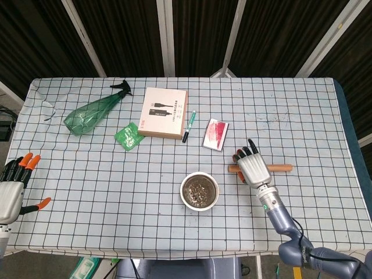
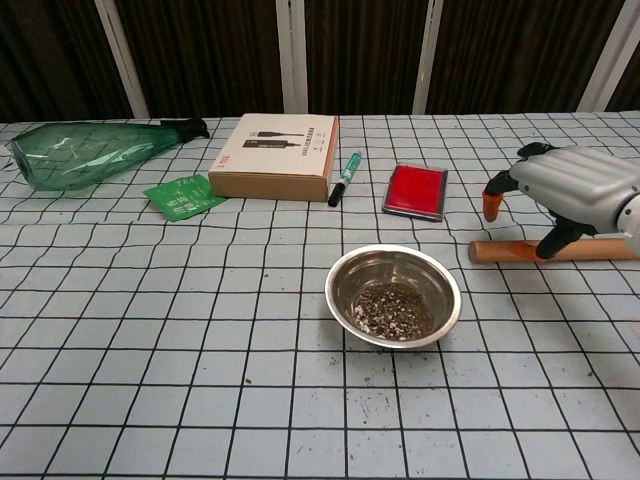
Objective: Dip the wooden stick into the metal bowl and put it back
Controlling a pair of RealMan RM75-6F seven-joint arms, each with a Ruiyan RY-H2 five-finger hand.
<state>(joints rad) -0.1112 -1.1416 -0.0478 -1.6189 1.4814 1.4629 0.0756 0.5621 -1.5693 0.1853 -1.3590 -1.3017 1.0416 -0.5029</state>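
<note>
The wooden stick [image 1: 280, 168] [image 2: 508, 251] lies flat on the checked cloth, to the right of the metal bowl [image 1: 199, 190] [image 2: 393, 296], which holds dark crumbs. My right hand [image 1: 251, 168] [image 2: 566, 186] hangs over the stick's left part with its fingers spread, covering the middle of it in the head view. In the chest view its thumb comes down in front of the stick; nothing is gripped. My left hand [image 1: 11, 186] rests open at the table's near left corner, seen only in the head view.
A red flat case [image 1: 215, 134] [image 2: 415, 190] and a green marker [image 1: 189, 126] [image 2: 345, 178] lie behind the bowl. Further left are a cardboard box [image 1: 165, 112], a green packet [image 1: 129, 136] and a green spray bottle [image 1: 94, 111] on its side.
</note>
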